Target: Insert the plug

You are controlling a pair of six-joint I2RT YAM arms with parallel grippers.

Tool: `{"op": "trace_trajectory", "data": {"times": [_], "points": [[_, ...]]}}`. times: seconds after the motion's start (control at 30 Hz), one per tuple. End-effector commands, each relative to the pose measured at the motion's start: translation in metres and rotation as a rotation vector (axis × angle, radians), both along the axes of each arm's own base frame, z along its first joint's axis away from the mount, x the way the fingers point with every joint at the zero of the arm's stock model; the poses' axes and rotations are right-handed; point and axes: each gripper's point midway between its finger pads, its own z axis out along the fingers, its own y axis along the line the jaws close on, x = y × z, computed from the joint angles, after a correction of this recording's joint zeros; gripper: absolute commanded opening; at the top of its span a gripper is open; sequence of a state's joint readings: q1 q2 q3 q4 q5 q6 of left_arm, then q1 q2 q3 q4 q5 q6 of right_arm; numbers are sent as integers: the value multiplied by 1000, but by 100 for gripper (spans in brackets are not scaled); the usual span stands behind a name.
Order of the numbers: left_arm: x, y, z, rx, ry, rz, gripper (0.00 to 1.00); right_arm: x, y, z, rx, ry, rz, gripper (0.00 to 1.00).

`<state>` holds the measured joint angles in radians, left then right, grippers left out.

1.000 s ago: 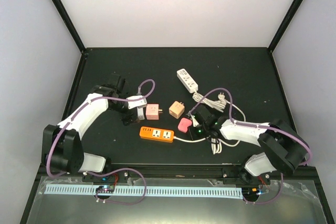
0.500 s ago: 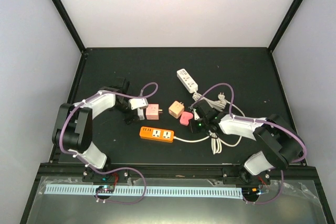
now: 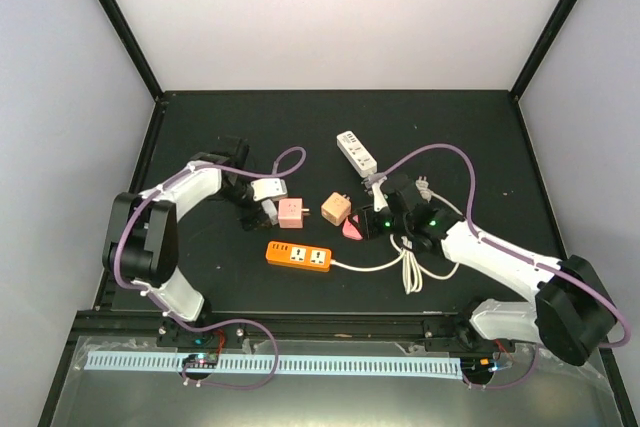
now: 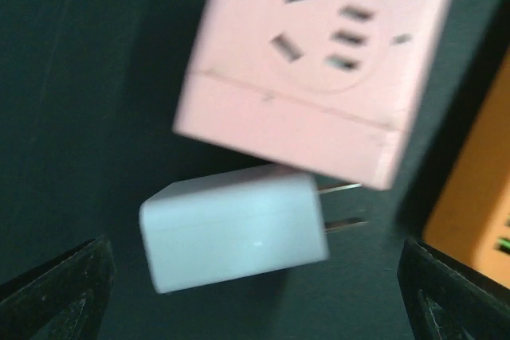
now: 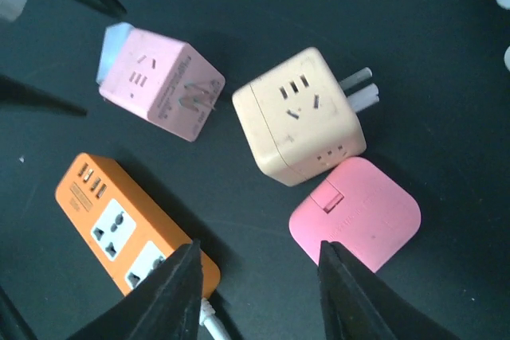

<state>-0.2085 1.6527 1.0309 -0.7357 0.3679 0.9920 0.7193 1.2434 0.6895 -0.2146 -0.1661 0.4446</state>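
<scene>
Twice gaping, clasping nothing | hovering left gripper over white plug | lying flat just beside pink socket cube, prongs outside its slots | hanging right gripper near orange power strip

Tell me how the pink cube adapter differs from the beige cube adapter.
Colour: the pink cube adapter is pale pink, the beige cube adapter tan. Pose: the pink one's prongs face the beige one, while the beige one's point away from the pink one. Neighbours: a white charger lies beside the pink one, a flat pink block beside the beige one. Both are cubes with socket holes and metal prongs.
</scene>
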Motion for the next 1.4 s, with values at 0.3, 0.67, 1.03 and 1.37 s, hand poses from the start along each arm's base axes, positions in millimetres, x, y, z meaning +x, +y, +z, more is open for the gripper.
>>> {"op": "trace_trajectory", "data": {"times": [0.3, 0.67, 1.03, 1.37], "points": [[-5, -61, 30, -8, -25, -246, 99, 7, 6, 14, 28, -82, 31, 53], [7, -62, 9, 81, -29, -280, 96, 3, 5, 35, 100, -167, 46, 51], [2, -60, -8, 80, -8, -272, 69, 3, 0, 40, 146, -204, 23, 44], [-8, -80, 36, -85, -42, -236, 28, 3, -10, 49, 197, -264, -20, 42]]}}
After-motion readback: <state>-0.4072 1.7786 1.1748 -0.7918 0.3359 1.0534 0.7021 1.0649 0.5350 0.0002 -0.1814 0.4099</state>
